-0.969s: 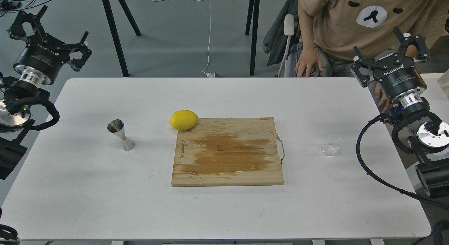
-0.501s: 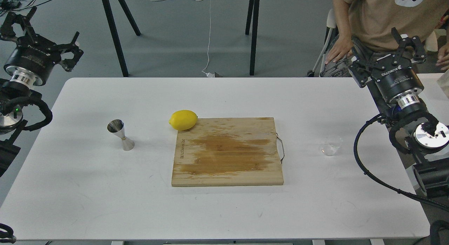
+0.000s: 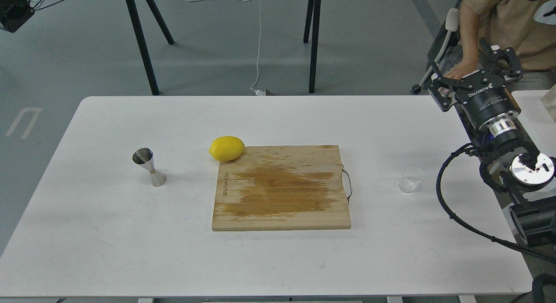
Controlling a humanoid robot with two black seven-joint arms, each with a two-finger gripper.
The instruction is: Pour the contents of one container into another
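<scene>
The small clear glass cup (image 3: 410,182) stands on the white table (image 3: 130,251) at the right, just right of the cutting board. The steel hourglass jigger (image 3: 150,167) stands upright at the left of the table, far from the cup. My right gripper (image 3: 472,72) hangs open and empty over the table's far right corner, well behind and above the cup. My left arm and its gripper are out of the picture.
A wooden cutting board (image 3: 282,188) with a wet stain and a metal handle lies mid-table. A lemon (image 3: 226,148) rests at its far left corner. A person (image 3: 508,21) sits behind the right gripper. Black table legs (image 3: 141,42) stand beyond the far edge.
</scene>
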